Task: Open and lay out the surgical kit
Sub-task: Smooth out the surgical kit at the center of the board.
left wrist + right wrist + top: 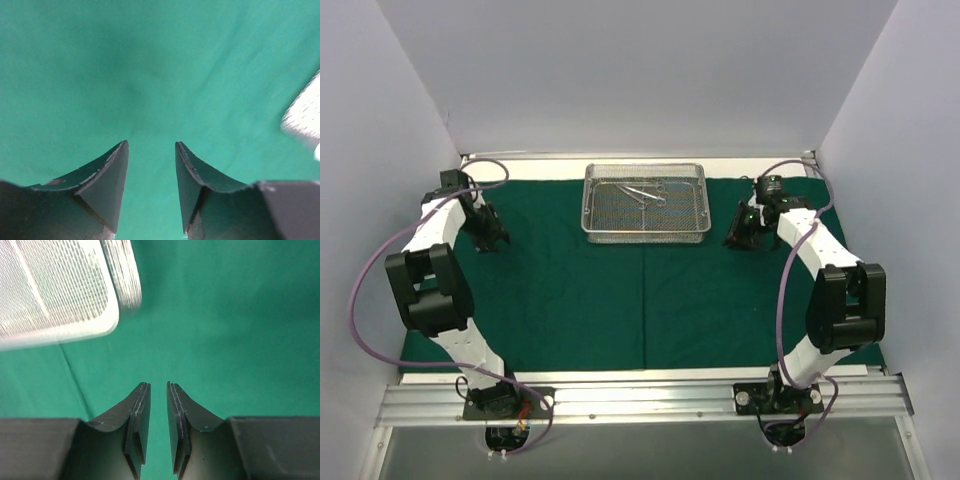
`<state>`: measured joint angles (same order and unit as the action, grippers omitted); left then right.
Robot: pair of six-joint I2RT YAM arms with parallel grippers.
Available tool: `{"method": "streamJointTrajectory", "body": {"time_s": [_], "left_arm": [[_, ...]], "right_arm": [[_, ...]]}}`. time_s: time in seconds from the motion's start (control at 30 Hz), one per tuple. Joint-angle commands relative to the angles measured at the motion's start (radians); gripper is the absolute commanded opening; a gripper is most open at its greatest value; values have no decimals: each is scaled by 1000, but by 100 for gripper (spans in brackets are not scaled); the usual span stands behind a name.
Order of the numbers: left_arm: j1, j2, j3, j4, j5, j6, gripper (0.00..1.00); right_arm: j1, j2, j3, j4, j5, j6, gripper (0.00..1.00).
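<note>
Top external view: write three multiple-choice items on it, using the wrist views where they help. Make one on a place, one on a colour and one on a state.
1. The instruments lie:
A. in the wire-mesh tray
B. outside it, at the near edge
C. between gripper fingers

2. The cloth is:
A. blue
B. dark green
C. white

3. The left gripper is:
A. shut on an instrument
B. shut on a fold of fabric
C. open and empty

Answers:
1. A, since the top view shows them inside the mesh.
2. B, since every view shows green fabric.
3. C, since the left wrist view shows a clear gap with only flat cloth behind it.
</note>
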<state>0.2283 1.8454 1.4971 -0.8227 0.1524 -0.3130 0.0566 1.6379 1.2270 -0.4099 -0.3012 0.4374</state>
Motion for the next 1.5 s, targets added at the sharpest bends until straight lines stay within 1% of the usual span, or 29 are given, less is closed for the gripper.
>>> {"method": "streamJointTrajectory", "body": {"time_s": [0.0,0.03,0.13,0.3,0.43,0.57,0.63,0.73,0.9,0.93,1.0,1.07,1.13,1.17,1.23,1.27,1.33,1.37,1.43,1.47], "left_arm": [[5,-57,-167,34,24,-18,48],[5,-78,-220,39,12,-17,48],[16,-59,-276,27,-25,-3,48],[48,23,-297,10,-11,15,46],[68,52,-328,57,-13,11,46],[91,77,-359,77,-25,20,46],[103,80,-385,95,-24,26,46],[121,72,-403,112,-28,35,46],[124,61,-379,100,-40,41,46],[125,57,-376,96,-43,45,46],[126,54,-365,94,-47,45,45],[125,37,-363,96,-34,45,46],[126,6,-362,86,-27,42,46],[125,-9,-359,79,-25,37,46],[123,-59,-353,59,-13,34,47],[123,-81,-347,50,-10,29,47],[115,-148,-319,33,1,28,48],[108,-172,-311,31,18,23,52],[97,-236,-290,43,39,17,56],[79,-253,-284,49,62,17,59]], "right_arm": [[22,-47,-150,14,-62,37,20],[20,-56,-211,26,-79,41,20],[19,-47,-286,62,-76,50,16],[17,3,-333,75,5,41,8],[17,33,-363,72,60,73,0],[-4,27,-422,69,123,90,0],[-20,20,-455,75,125,99,0],[-31,7,-458,54,149,124,0],[-52,-21,-451,3,178,139,0],[-82,-32,-449,-1,177,139,0],[-87,-44,-431,-12,163,121,0],[-78,-72,-390,-23,139,97,3],[-64,-108,-353,-39,134,66,11],[-63,-121,-313,-53,123,55,17],[-63,-148,-267,-66,108,20,25],[-63,-156,-242,-67,100,6,37],[-63,-173,-170,-55,73,-20,49],[-63,-176,-152,-20,60,-25,62],[-63,-164,-112,31,7,-25,74],[-63,-149,-100,75,-12,-19,81]]}}
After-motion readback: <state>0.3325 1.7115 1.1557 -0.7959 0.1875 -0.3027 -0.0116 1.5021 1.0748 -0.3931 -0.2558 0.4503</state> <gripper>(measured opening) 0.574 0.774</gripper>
